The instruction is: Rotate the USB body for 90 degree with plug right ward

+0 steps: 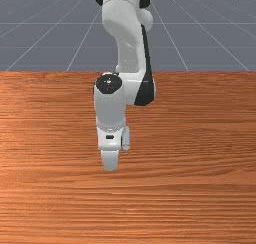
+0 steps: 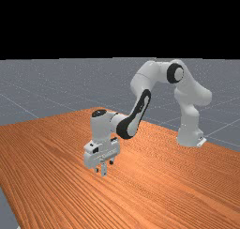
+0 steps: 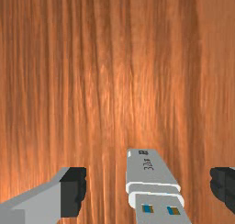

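USB body sits between the wide-spread fingers of the hand, touching neither; its plug is cut off in the wrist view

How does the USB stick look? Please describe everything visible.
The USB stick has a grey body with dark print, whitish collars and a metallic-looking plug with two windows, blue and brown inside. It seems to stand steeply, plug up, between the fingers of the open gripper, touching neither. I cannot tell whether it meets the table.

Grey USB body, bare plug, seemingly upright
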You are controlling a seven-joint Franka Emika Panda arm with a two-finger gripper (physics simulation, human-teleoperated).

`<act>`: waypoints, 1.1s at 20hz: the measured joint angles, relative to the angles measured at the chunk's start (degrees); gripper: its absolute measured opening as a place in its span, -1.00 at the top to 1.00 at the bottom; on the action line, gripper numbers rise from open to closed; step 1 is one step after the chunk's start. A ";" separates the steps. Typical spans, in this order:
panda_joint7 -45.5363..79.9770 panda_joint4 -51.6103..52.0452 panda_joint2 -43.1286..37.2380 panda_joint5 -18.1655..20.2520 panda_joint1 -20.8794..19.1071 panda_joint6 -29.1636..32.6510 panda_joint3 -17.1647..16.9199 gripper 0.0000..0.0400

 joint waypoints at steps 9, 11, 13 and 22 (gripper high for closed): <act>-0.37 -4.20 -1.48 0.16 -0.29 6.16 0.12 -1.00; -0.38 -4.69 -2.76 0.15 -0.28 5.35 0.10 -1.00; -0.33 -3.89 -3.23 0.08 -0.23 3.27 0.05 -1.00; -1.52 -1.18 -0.28 0.03 -1.18 2.44 -0.11 -1.00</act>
